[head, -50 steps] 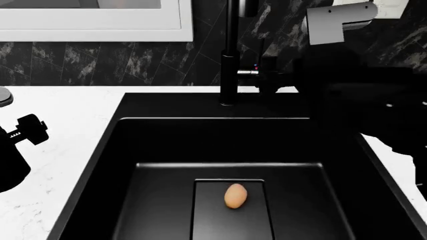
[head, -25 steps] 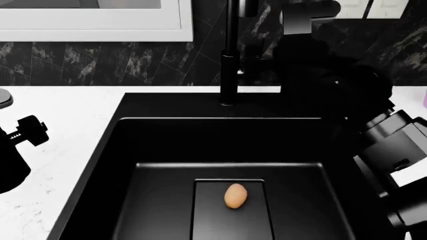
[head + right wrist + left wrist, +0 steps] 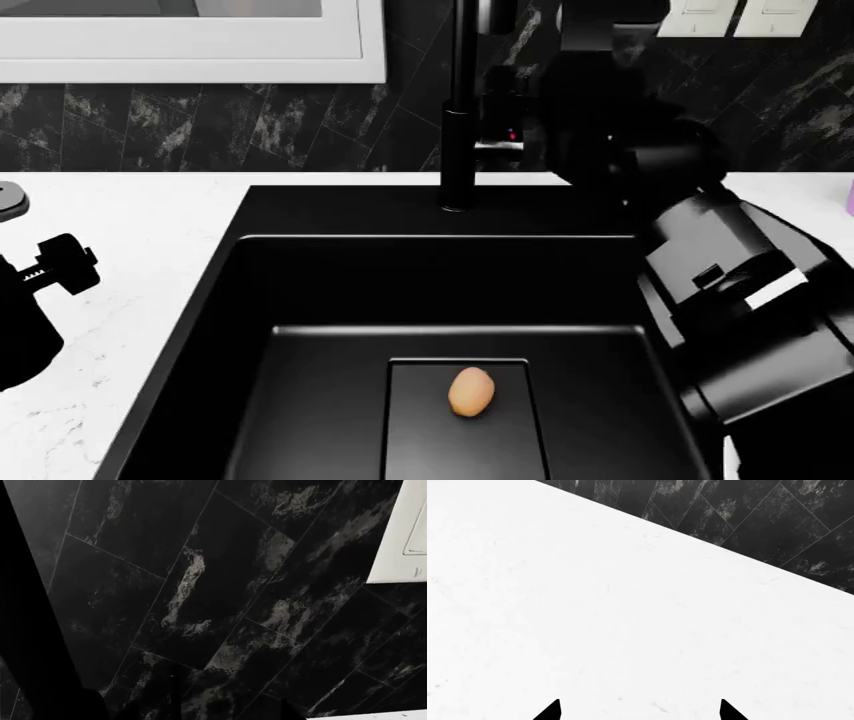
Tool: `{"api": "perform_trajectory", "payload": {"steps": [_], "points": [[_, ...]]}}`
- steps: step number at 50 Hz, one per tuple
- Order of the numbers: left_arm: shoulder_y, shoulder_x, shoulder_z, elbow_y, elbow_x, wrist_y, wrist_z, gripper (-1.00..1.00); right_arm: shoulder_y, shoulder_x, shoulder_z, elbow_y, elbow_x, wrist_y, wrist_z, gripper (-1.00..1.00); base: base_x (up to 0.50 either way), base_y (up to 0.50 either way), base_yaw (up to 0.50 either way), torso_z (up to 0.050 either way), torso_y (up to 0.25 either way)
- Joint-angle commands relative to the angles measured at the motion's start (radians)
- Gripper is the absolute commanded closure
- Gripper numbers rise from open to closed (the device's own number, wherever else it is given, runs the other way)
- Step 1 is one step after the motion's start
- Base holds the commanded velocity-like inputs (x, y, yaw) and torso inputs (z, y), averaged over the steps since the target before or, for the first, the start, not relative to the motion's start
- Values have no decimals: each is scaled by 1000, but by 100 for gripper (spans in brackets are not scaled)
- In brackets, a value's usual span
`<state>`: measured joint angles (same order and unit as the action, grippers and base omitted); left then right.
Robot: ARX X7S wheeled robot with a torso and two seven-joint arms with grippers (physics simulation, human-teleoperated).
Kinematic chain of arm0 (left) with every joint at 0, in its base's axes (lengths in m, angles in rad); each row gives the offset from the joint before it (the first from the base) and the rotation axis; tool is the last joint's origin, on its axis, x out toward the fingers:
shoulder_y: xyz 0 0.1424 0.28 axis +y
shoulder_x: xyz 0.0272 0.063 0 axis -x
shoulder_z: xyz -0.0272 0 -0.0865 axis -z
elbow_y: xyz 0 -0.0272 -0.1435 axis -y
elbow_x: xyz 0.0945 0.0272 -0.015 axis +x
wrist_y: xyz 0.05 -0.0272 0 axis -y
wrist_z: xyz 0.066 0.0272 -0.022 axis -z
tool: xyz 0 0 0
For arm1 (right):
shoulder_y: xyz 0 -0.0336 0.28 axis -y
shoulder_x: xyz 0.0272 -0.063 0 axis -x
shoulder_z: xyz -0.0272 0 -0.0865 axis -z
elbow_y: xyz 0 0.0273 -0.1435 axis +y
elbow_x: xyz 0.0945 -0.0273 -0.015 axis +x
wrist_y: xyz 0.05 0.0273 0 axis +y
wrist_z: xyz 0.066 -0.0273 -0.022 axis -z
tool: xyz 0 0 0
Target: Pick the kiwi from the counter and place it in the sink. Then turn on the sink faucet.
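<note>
Only in the head view we see the small tan-orange egg-shaped kiwi (image 3: 470, 391) on the drain plate of the deep matte black sink (image 3: 240, 330), while the left wrist view shows the left gripper (image 3: 639, 711) with tips parted over bare white stone counter (image 3: 594, 620), holding nothing, and for the right gripper we cannot tell.

Lying alone at six o'clock, kiwi (image 3: 470, 391) leaving sink (image 3: 334, 300) open; right arm (image 3: 721, 270) crowding faucet (image 3: 458, 110) from three o'clock.

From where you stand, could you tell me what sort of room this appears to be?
Most likely a kitchen: a deep black sink set into a white counter, a tall black faucet, and dark marbled wall tiles behind.
</note>
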<state>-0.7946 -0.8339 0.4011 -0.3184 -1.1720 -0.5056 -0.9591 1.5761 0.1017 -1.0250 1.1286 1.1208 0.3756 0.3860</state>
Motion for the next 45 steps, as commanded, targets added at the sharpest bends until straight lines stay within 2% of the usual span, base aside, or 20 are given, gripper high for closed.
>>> {"api": "perform_trajectory", "payload": {"steps": [1, 15, 23, 30, 36, 42, 45], "points": [[3, 3, -3, -4, 0, 4, 3, -100, 33, -64, 68, 180, -92, -72, -62, -100, 0, 0, 0, 0, 0], [-1, 6, 0, -4, 8, 6, 7, -100, -25, -101, 503, 180, -513, -23, -125, -100, 0, 0, 0, 0, 0], [-8, 16, 6, -8, 18, 12, 18, -100, -37, -101, 517, 180, -541, 0, -143, -100, 0, 0, 0, 0, 0], [9, 10, -33, 19, -43, 20, 61, -100, -35, -101, 562, 180, -584, 9, -163, -100, 0, 0, 0, 0, 0], [7, 1, 7, 26, -5, -6, 66, -100, -35, -101, 540, 180, -563, 5, -170, -100, 0, 0, 0, 0, 0], [4, 5, 14, 43, 13, 17, 103, -100, -24, -101, 553, 180, -571, -2, -173, -100, 0, 0, 0, 0, -244], [8, 8, 10, 40, 9, 20, 102, -100, -22, -101, 564, 180, -575, -5, -176, -100, 0, 0, 0, 0, 0]]}}
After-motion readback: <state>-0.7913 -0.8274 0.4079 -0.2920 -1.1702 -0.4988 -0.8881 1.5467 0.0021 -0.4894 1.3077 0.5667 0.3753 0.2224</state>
